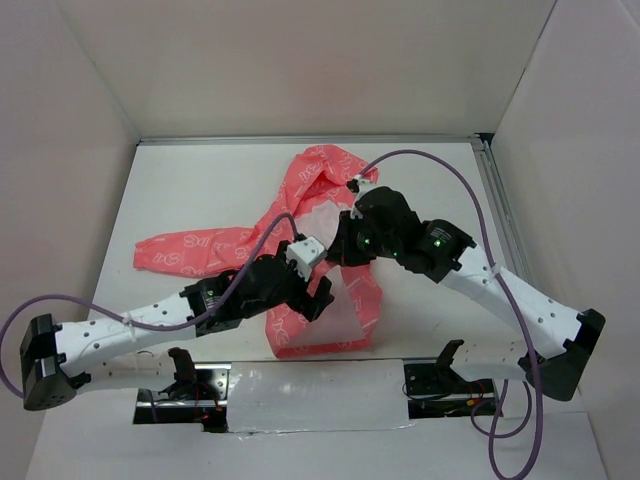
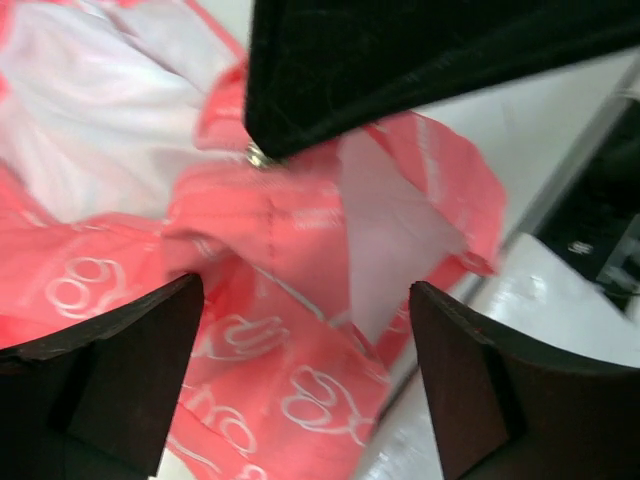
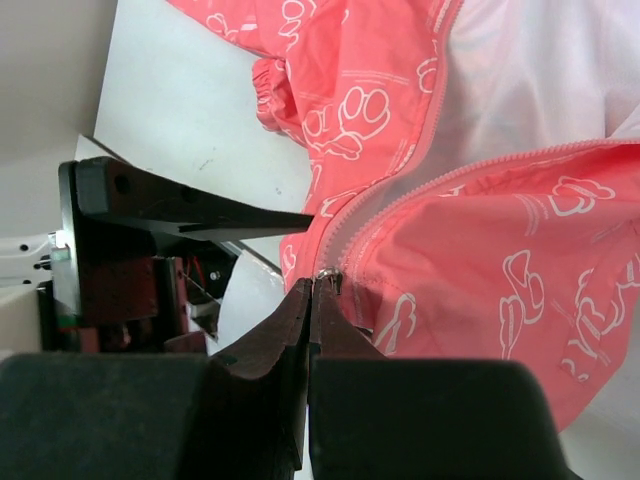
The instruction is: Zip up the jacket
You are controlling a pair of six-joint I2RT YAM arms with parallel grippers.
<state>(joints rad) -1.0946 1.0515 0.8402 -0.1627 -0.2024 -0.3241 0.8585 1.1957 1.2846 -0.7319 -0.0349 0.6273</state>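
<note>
The coral-pink jacket [image 1: 318, 172] lies on the white table, hood at the far end, one sleeve stretched left, front partly open over pale lining. My right gripper [image 1: 342, 256] is over its lower front. In the right wrist view the right gripper [image 3: 317, 287] is shut, with the small metal zipper pull [image 3: 329, 278] pinched at its tips, low on the zipper track. My left gripper [image 1: 316, 293] hovers just on the near side of it, above the hem. In the left wrist view the left gripper [image 2: 305, 345] stands wide open over patterned jacket [image 2: 290, 235] fabric, holding nothing.
White walls close in the table at the back and on both sides. A metal rail [image 1: 497, 205] runs along the right edge. A shiny taped strip [image 1: 310, 395] crosses the near edge between the arm bases. Purple cables [image 1: 440, 165] loop above both arms.
</note>
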